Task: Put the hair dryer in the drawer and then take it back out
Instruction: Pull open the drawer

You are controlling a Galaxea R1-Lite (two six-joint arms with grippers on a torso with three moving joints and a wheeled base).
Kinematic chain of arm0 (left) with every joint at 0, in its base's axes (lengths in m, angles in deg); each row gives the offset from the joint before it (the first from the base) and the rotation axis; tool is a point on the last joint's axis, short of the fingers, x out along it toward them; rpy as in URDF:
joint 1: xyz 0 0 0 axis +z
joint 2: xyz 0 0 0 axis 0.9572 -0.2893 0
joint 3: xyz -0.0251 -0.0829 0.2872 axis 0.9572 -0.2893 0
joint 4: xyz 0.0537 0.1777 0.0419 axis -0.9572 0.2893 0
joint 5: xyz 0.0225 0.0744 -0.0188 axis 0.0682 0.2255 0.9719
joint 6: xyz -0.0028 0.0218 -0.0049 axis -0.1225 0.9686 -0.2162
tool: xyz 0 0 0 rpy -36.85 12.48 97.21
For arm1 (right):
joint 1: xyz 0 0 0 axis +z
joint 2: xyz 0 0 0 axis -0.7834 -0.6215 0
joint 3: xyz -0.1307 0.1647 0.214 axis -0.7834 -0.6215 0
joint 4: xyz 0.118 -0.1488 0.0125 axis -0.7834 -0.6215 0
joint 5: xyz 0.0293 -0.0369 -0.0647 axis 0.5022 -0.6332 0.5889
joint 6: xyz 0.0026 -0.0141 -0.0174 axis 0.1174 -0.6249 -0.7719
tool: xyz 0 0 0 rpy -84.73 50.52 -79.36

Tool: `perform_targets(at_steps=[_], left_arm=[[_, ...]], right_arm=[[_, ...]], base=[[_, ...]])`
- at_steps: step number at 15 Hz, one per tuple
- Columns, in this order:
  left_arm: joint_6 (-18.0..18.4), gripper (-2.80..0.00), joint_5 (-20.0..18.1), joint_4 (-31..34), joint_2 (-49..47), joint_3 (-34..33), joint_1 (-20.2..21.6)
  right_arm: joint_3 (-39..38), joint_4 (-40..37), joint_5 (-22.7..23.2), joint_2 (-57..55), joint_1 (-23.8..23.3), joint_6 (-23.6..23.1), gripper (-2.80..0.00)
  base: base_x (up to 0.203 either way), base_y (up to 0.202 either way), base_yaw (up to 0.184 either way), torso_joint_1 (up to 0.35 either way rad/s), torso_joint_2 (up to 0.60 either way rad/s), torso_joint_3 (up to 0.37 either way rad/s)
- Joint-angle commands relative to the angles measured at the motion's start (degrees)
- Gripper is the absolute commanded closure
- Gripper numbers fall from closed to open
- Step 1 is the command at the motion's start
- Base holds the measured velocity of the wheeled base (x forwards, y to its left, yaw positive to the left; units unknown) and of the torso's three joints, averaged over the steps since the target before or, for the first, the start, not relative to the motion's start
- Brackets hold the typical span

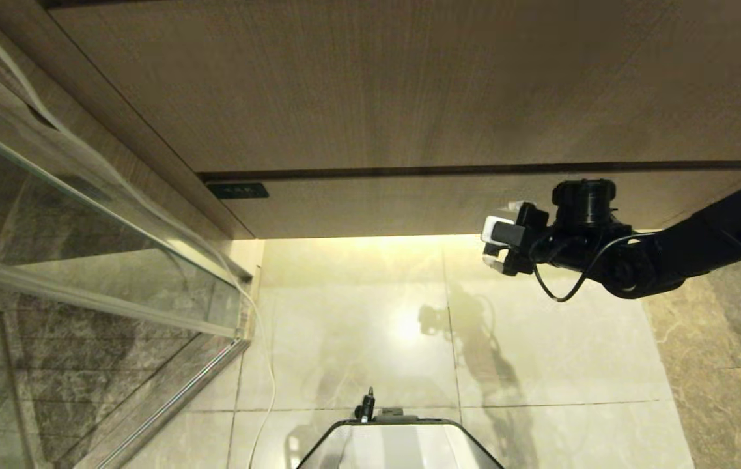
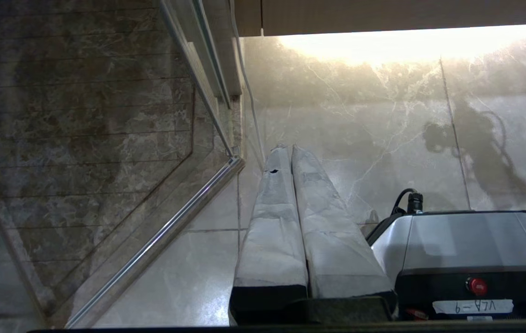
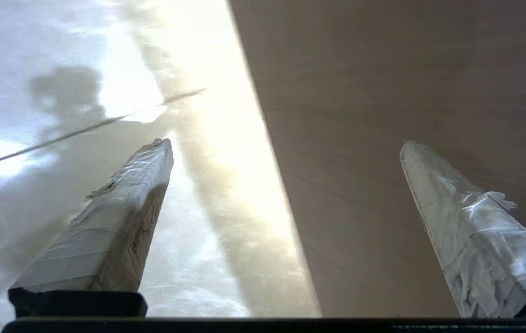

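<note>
Across the upper half of the head view runs the wood-grain cabinet front; below its dark seam sits the drawer (image 1: 409,212), shut flush, its small dark label (image 1: 237,191) at the left corner. Beneath it the lit tile floor (image 1: 357,326) fills the lower centre of the frame. At the right, the right gripper (image 1: 493,246) hangs level with the drawer's lower edge, empty with its jaws spread wide, probably so one finger can hook under that edge and pull. In its own wrist view, the left gripper (image 2: 290,152) points at the floor, fingers pressed together, idle. No hair dryer shows in any view.
</note>
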Motion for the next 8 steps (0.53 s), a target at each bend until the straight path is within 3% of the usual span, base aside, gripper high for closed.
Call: perform_targets(at_steps=[1, 5, 8], left_arm=[[0.0, 0.0, 0.03, 0.01, 0.0, 0.0, 0.0], [0.0, 0.0, 0.03, 0.01, 0.07, 0.0, 0.0], [0.0, 0.0, 0.03, 0.01, 0.0, 0.0, 0.0]], right_arm=[[-0.11, 1.0, -0.33, 1.08, 0.18, -0.04, -2.8], [-1.04, 0.95, -1.39, 3.33, 0.18, 1.4, -2.8], [-7.01, 1.45, -0.68, 7.73, 0.18, 1.02, -2.8]], base=[[0.0, 0.0, 0.0, 0.0, 0.0, 0.0], [0.0, 0.0, 0.0, 0.0, 0.0, 0.0], [0.0, 0.0, 0.0, 0.0, 0.0, 0.0]])
